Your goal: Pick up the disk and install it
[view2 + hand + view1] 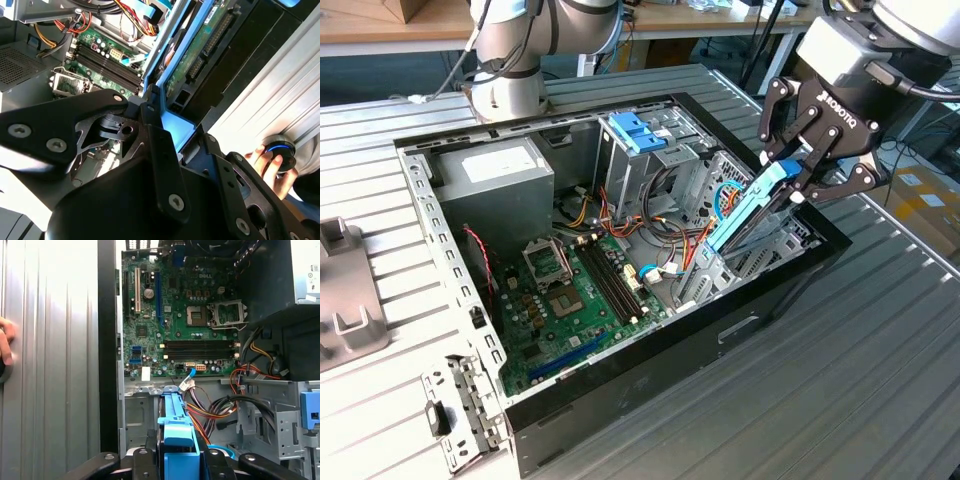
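The gripper (798,178) is clamped on the upper end of the disk (748,208), which slants steeply down into the drive bay at the open computer case's (775,290) edge on the exterior view's right. The arm reaches in from above that side. The second wrist view shows a person's hand (272,167) on the bench (280,95); the first wrist view shows the motherboard (180,315) beyond the disk's blue rail.
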`<control>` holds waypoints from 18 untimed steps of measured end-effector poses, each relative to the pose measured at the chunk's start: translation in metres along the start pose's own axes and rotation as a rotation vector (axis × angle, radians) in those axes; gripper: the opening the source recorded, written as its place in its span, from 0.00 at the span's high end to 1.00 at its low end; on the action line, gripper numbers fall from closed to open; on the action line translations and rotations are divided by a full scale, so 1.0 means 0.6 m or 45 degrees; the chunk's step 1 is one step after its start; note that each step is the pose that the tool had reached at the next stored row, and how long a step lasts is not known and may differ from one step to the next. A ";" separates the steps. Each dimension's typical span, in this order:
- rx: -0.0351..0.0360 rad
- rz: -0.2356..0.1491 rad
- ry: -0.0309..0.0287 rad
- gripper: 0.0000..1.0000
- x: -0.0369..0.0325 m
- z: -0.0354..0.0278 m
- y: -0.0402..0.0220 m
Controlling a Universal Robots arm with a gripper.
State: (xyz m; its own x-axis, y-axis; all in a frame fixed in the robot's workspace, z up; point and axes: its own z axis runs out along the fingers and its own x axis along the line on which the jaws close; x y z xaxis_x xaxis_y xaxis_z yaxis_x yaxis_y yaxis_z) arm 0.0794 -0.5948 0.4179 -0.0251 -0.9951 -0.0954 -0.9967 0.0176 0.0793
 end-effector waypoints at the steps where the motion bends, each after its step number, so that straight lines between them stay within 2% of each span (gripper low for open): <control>1: 0.0000 0.000 -0.0001 0.63 0.000 0.002 0.000; 8: 0.0000 0.000 0.0000 0.63 0.001 0.008 -0.001; 14: 0.0000 0.000 -0.0001 0.62 0.001 0.008 -0.001; 15: 0.0000 0.000 0.0000 0.55 0.001 0.008 -0.001; 18: 0.0000 0.000 0.0000 0.55 0.001 0.008 -0.001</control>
State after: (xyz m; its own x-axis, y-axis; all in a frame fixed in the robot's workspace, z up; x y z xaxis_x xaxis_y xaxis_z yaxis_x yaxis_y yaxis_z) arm 0.0795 -0.5948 0.4131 -0.0251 -0.9951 -0.0954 -0.9967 0.0176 0.0793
